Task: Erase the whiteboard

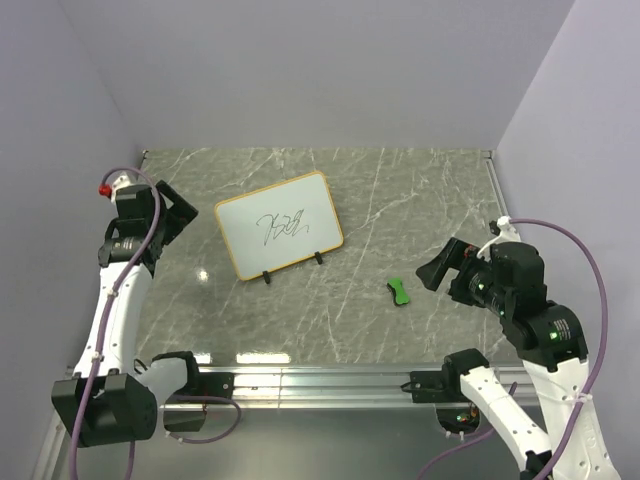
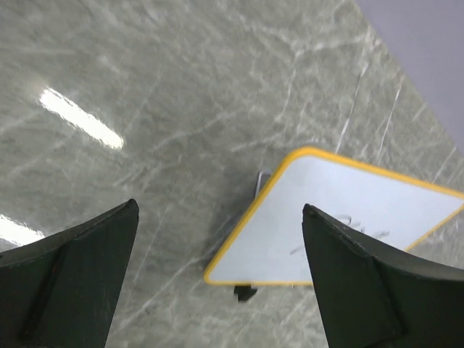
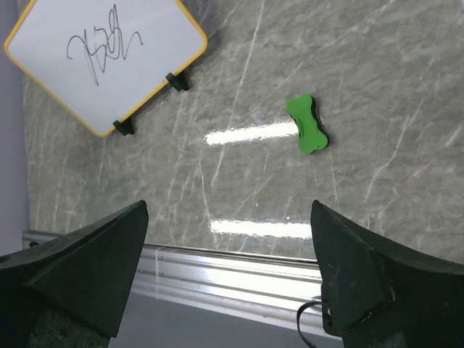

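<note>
whiteboard (image 2: 312, 225) corner hidden behind left tool finger (image 2: 370, 283); scribble (image 1: 283, 228) unreadable

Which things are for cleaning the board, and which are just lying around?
For the job: whiteboard, scribbled on; green eraser, probably the wiper.
Just there: table; metal rail along its near edge.

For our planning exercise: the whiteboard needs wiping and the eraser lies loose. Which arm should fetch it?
Right, likely. The green eraser lies just off the right arm, whose open jaws face it; the left arm sits on the whiteboard's far side.
</note>
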Motion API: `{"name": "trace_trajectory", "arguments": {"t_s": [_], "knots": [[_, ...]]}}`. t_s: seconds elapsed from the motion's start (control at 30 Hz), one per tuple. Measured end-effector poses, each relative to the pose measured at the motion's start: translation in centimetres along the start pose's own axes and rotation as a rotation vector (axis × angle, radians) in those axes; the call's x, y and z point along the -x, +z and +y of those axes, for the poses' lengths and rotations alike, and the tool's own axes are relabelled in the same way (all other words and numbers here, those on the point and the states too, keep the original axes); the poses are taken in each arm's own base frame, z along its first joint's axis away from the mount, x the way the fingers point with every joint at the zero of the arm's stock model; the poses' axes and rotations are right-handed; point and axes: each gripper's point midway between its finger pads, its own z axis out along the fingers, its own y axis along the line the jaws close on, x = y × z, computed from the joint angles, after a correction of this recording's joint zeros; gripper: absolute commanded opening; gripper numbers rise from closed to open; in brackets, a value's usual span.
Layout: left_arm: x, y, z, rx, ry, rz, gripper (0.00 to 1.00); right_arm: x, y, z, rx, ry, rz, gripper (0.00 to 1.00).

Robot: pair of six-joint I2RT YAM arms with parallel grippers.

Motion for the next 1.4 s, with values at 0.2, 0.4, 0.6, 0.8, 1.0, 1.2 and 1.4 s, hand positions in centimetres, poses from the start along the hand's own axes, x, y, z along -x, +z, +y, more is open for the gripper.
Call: {"name": "trace_trajectory", "arguments": {"t_s": [0.2, 0.4, 0.6, 0.8, 1.0, 1.2, 1.4], "knots": [[-5.3, 1.0, 0.1, -0.068, 0.008, 0.222, 0.99, -0.6, 0.0, 1.0, 0.058, -0.023, 0.028, 1.00], [-8.6, 1.2, 1.5, -0.070, 0.040, 0.326, 0.99, -2.9, 2.1, 0.7, 0.051, -0.049, 0.162, 0.98], [-5.6, 2.0, -3.1, -0.242, 0.123, 0.300, 0.97, -3.9, 3.2, 0.7, 0.050, -0.048, 0.241, 0.97], [-2.3, 6.6, -9.3, -0.440, 0.208, 0.313, 0.94, -4.2, 4.1, 0.8, 0.035, -0.041, 0.287, 0.96], [-4.3, 12.1, -12.3, -0.623, 0.230, 0.485, 0.88, -3.8, 5.1, 0.9, 0.006, -0.036, 0.319, 0.96], [-9.1, 12.7, -12.6, -0.755, 0.236, 0.696, 0.73, -3.8, 5.8, 0.5, -0.021, -0.038, 0.332, 0.96], [-11.0, 10.8, -14.3, -0.851, 0.283, 0.742, 0.69, -3.6, 7.5, 0.7, -0.018, -0.037, 0.341, 0.96]]}}
